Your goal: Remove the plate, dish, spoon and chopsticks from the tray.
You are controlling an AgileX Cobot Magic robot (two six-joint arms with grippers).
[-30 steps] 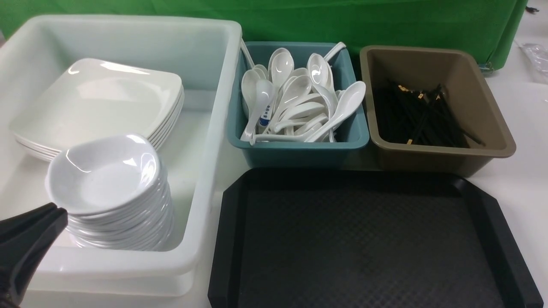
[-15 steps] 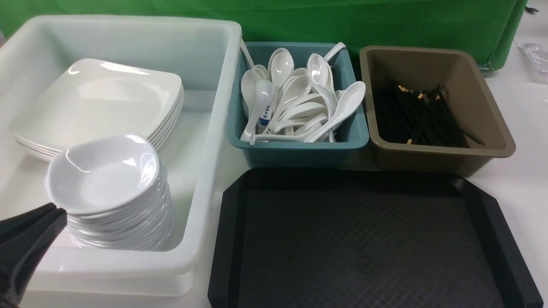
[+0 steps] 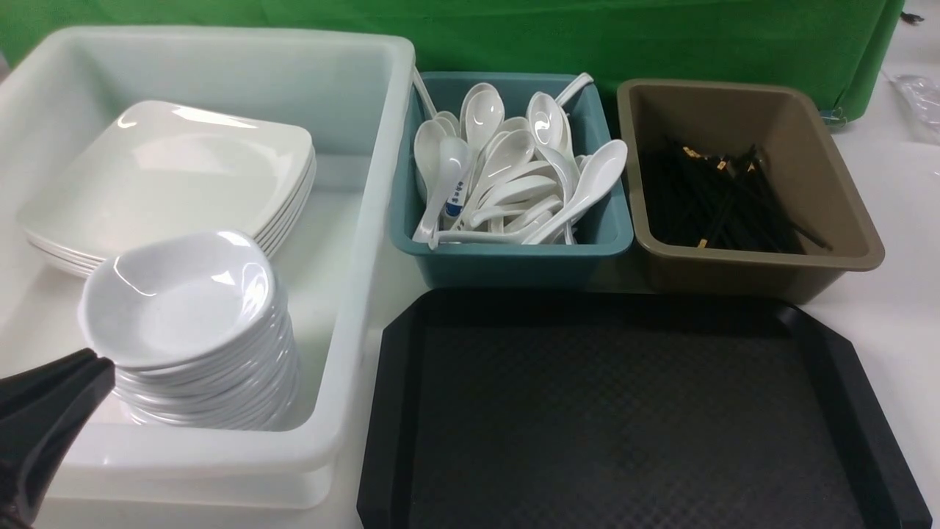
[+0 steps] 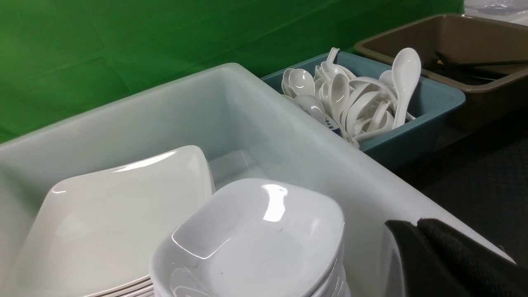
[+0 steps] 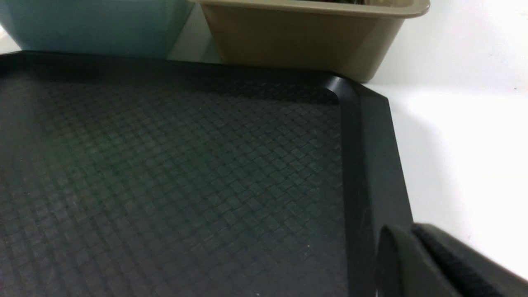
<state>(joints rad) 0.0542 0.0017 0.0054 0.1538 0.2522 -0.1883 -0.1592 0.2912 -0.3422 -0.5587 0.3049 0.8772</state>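
The black tray [image 3: 393, 382] lies front and centre with nothing on its diamond-pattern floor; it also shows in the right wrist view [image 5: 371, 156]. The large square plate [image 3: 176, 173] tops a stack in the white tub. The small dish [image 3: 176, 297] tops a stack in front of it. Several white spoons [image 3: 514, 176] fill the teal bin. Black chopsticks [image 3: 727, 202] lie in the brown bin. My left gripper [image 3: 95, 364] is shut and empty, just at the dish stack's near side. My right gripper [image 5: 408, 231] is slightly open and empty, over the tray's right rim.
The white tub [image 3: 360, 242] stands left of the tray. The teal bin [image 3: 514, 264] and brown bin [image 3: 764, 268] stand behind it. A green cloth hangs at the back. One spoon with blue print [image 3: 452, 195] lies among the others. White table runs to the right.
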